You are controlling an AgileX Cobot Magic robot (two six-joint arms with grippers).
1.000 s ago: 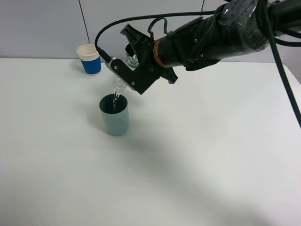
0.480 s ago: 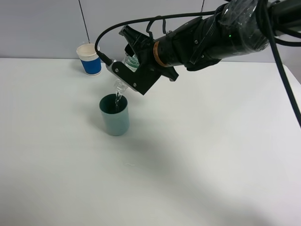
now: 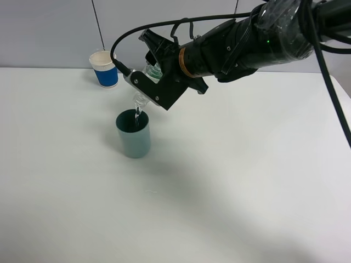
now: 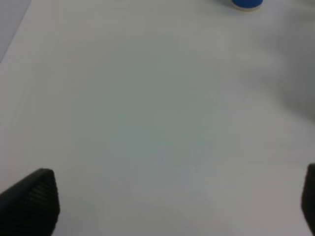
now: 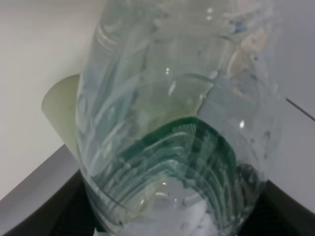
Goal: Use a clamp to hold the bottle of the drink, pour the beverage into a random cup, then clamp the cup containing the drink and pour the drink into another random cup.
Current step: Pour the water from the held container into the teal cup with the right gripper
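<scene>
The right claw (image 3: 147, 68) is clamped on the bottle (image 3: 140, 99), which shows only as a clear neck and a bit of body between the jaws. The bottle's long axis runs from about 1 o'clock at its base down to 7 o'clock at its mouth, tipped steeply mouth-down. The teal cup (image 3: 133, 134) stands upright on the counter (image 3: 230, 186) directly below that mouth, at about 7 o'clock from the claw. The mouth hangs just above the rim, apart from it, and a thin stream of beverage (image 3: 136, 114) falls into the cup's dark inside. In the right wrist view the bottle (image 5: 177, 123) fills the frame, its green label close to the lens. How much liquid is left I cannot tell.

The blue-and-white cup (image 3: 105, 68) stands near the back wall at about 11 o'clock from the teal cup, well apart from it and clear of the stream. The right arm (image 3: 247, 44) comes in from 2 o'clock and ends above and just right of the teal cup, staying to the right of the blue-and-white cup.

The left claw (image 4: 170, 201) stands wide open over bare counter, holding nothing. Only the base of the blue-and-white cup (image 4: 246, 4) shows far ahead of it. The right arm is the nearer one to the teal cup. Nothing stands between the two cups, so the later pour looks unobstructed.
</scene>
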